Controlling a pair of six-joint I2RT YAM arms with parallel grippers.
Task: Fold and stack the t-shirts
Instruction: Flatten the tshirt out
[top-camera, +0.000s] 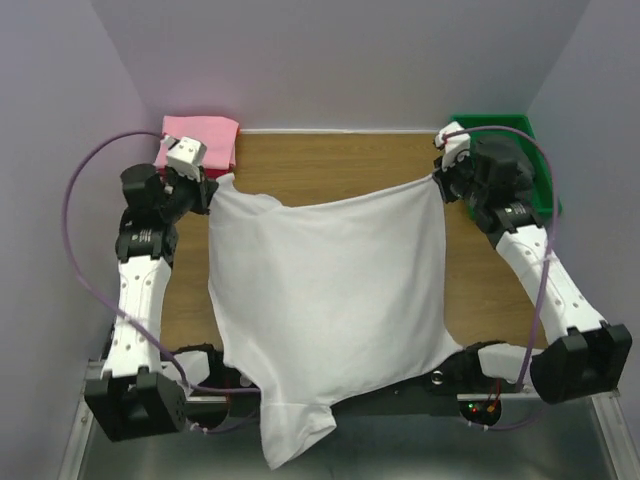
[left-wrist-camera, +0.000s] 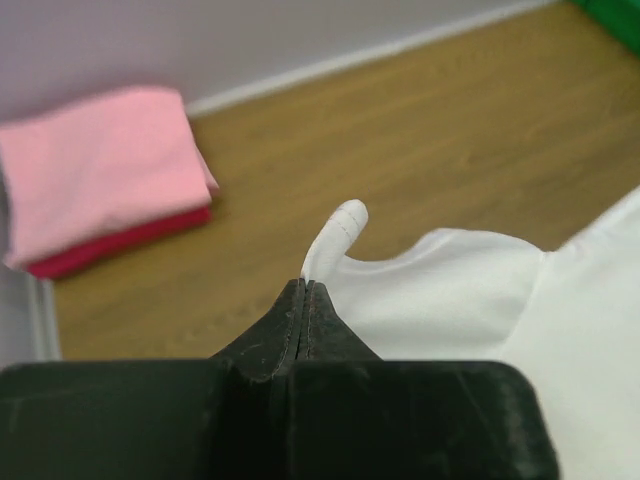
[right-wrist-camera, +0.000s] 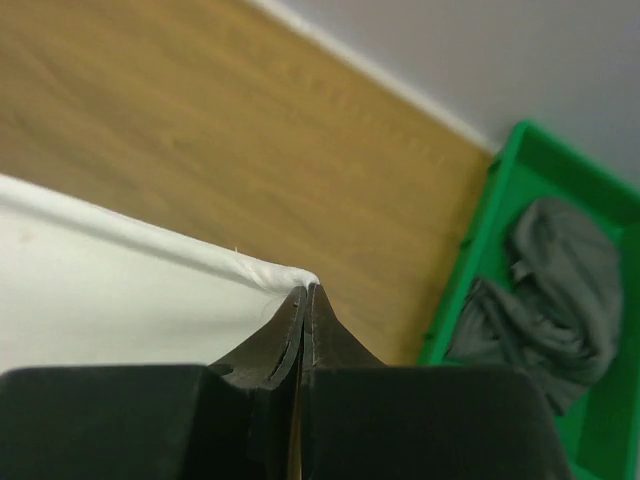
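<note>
A white t-shirt (top-camera: 325, 300) is stretched between my two grippers above the wooden table (top-camera: 330, 165), its lower end hanging over the near edge. My left gripper (top-camera: 212, 190) is shut on its far left corner; the pinched hem (left-wrist-camera: 335, 235) pokes out past the closed fingertips (left-wrist-camera: 305, 290). My right gripper (top-camera: 440, 178) is shut on the far right corner, the cloth (right-wrist-camera: 150, 290) pulled taut from the closed tips (right-wrist-camera: 308, 292). A folded pink t-shirt (top-camera: 200, 135) lies on a red one at the far left corner, also in the left wrist view (left-wrist-camera: 100, 180).
A green bin (top-camera: 520, 150) stands at the far right corner; in the right wrist view it (right-wrist-camera: 500, 270) holds a crumpled grey t-shirt (right-wrist-camera: 545, 290). White walls close in the table on three sides. Purple cables loop beside both arms.
</note>
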